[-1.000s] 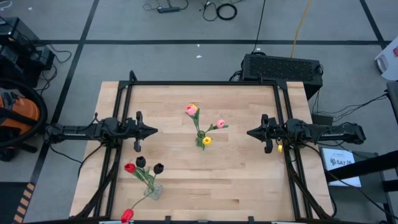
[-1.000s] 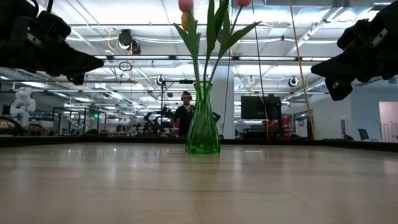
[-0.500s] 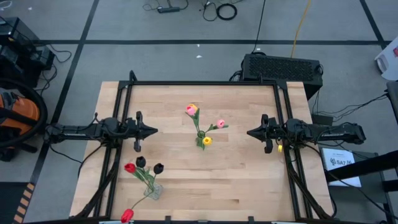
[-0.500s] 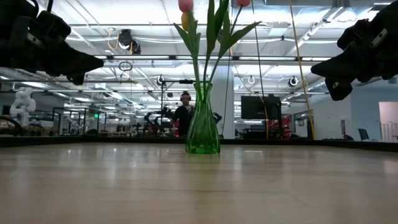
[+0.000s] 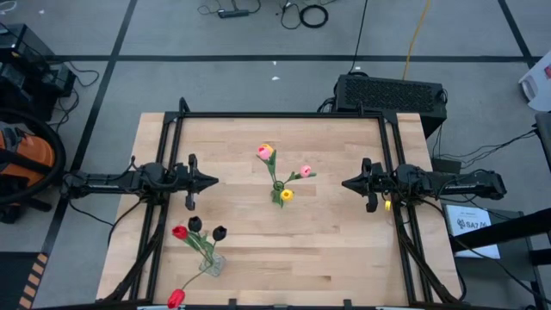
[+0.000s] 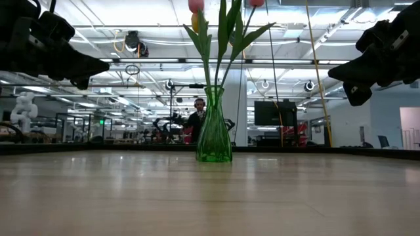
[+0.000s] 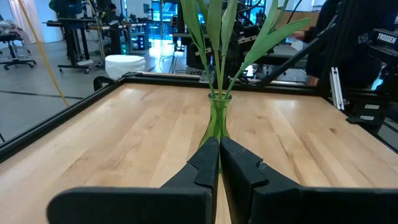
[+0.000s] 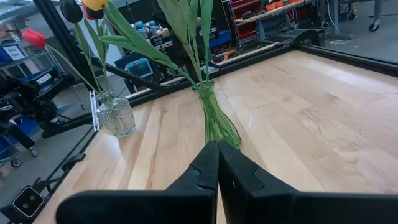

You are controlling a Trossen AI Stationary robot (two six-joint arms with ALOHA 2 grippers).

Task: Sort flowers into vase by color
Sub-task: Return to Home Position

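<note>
A green glass vase [image 5: 278, 196] stands at the table's middle with pink and yellow tulips [image 5: 266, 152] in it; it also shows in the low view [image 6: 214, 134]. A clear glass vase [image 5: 212, 264] stands near the near edge toward the left, holding red and black tulips [image 5: 195, 226]; one red head [image 5: 176, 298] leans out over the near edge. My left gripper [image 5: 213, 181] hovers shut to the left of the green vase [image 7: 217, 121]. My right gripper [image 5: 346, 183] hovers shut to its right, facing the green vase [image 8: 217, 121] and the clear vase [image 8: 115, 115].
A black frame rail [image 5: 280, 115] runs round the table's edges. Bare wood lies between each gripper and the green vase. A person [image 6: 199, 118] shows far off in the room behind the table.
</note>
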